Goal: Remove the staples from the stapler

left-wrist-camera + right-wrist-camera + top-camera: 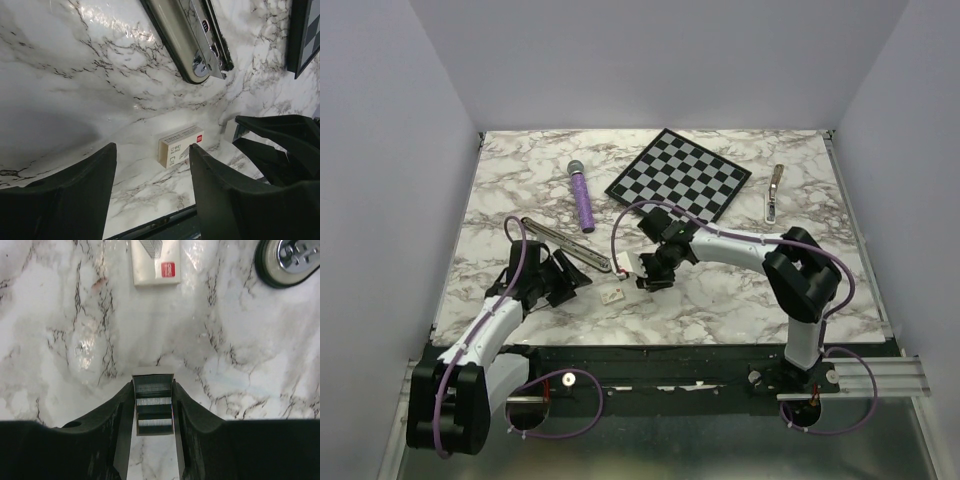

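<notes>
Take the stapler (565, 245), lying opened out flat toward the left edge of the marble table (740, 300), across its narrow sides mid-length, expecting stiff, slick, fairly weighty metal; left gripper (152, 150) spread and empty just beside it, right gripper (154, 384) clamped on a tray of staples (154, 412).

Counter's (720, 300) white marble, grey-brown veined. Board (678, 178) in black-and-white checks, cylinder (583, 205) purple, stapler (565, 245) beige and silver, bar (775, 192) silver-tan. Box (175, 142) cream with a red mark; tray (152, 376) white, staples (154, 401) silver.
</notes>
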